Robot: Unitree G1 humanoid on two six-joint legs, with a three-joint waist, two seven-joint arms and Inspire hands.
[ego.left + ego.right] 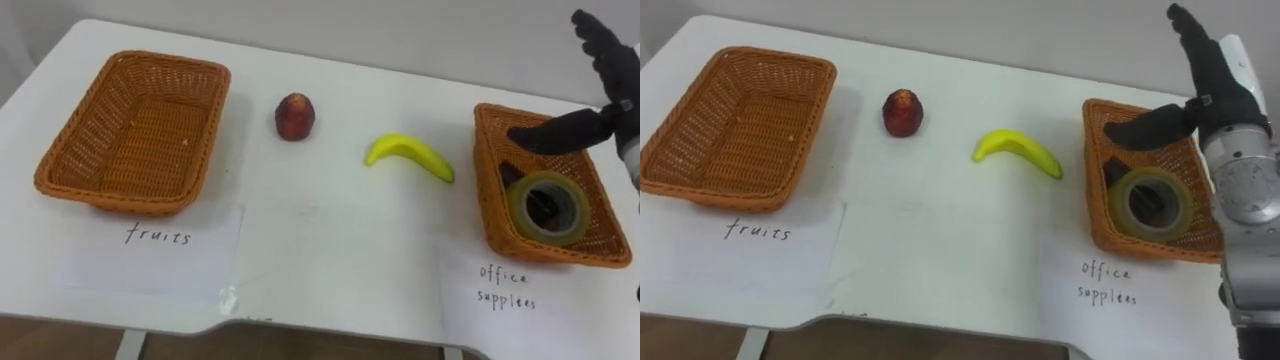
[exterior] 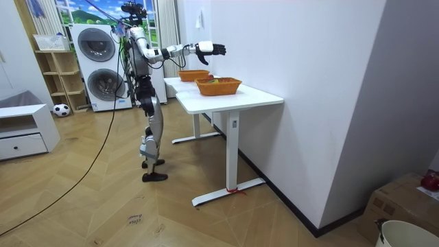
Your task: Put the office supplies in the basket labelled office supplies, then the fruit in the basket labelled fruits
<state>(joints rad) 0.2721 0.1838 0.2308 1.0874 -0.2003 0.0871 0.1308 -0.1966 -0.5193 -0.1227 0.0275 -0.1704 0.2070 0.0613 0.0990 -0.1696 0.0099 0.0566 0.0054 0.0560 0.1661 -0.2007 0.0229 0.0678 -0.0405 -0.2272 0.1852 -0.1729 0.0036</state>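
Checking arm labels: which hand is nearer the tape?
Right. The right hand hovers open above the far end of the office basket, just beyond the tape. The left hand reaches nowhere over the table, so it is farther.

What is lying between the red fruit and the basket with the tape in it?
A yellow banana, on the white table between the red fruit and the right basket, touching neither. Both eye views show it.
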